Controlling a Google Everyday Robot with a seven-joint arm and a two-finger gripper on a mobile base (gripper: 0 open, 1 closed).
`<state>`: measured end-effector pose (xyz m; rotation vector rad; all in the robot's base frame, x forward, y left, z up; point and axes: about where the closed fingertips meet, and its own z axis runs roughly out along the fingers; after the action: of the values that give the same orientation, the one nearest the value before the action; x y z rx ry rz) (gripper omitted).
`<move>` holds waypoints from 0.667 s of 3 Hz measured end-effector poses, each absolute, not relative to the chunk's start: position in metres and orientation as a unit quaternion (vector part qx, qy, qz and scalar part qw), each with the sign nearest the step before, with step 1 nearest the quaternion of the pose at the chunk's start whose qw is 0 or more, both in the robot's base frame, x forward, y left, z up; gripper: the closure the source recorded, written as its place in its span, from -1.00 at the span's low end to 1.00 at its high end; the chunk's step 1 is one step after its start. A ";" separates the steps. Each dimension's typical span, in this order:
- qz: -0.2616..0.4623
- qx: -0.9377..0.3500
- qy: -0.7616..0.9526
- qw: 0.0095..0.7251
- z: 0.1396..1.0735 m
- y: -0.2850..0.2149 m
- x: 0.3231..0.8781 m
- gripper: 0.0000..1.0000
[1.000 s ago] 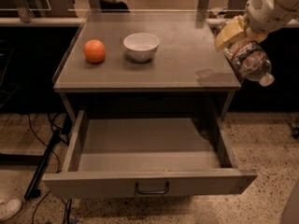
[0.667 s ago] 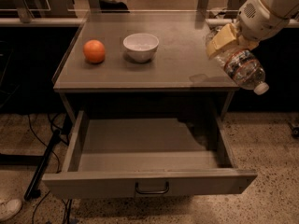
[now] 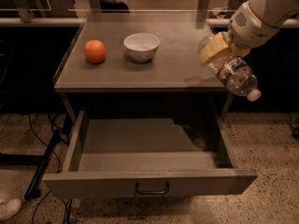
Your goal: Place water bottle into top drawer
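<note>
Shifted over the last second: down a little and toward 8 o'clock, no more than that. Now at 2 o'clock in the view, the gripper [image 3: 217,50], jaws drawn in narrow and clamped on the base end of the water bottle [image 3: 236,76]. Held in the air and tilted, white cap pointing to 5 o'clock, just off the right front corner of the cabinet top [image 3: 168,73] and apparently not touching it. Well apart yet from the top drawer [image 3: 149,183], pulled out at 6 o'clock. Sitting on the top at 10 and 11 o'clock, the orange [image 3: 95,51] and the white bowl [image 3: 141,46], in the same spots as before.

Judged from this: mid-carry, lift done, placing not yet begun. Heading the right way, but only a small part of the way. Most of the travel toward 7 o'clock, and down past the cabinet edge, left to do. Worth watching the low cap end against the top's front corner and the drawer's right wall on the way in.
</note>
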<state>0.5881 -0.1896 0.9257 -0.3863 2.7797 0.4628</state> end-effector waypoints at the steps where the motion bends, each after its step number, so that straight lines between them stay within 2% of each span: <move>1: 0.177 -0.163 0.961 0.137 0.911 -0.163 0.576 1.00; 2: 0.195 -0.185 0.955 0.123 0.897 -0.139 0.568 1.00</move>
<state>0.5679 -0.1386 0.8973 -0.5398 2.7855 0.5701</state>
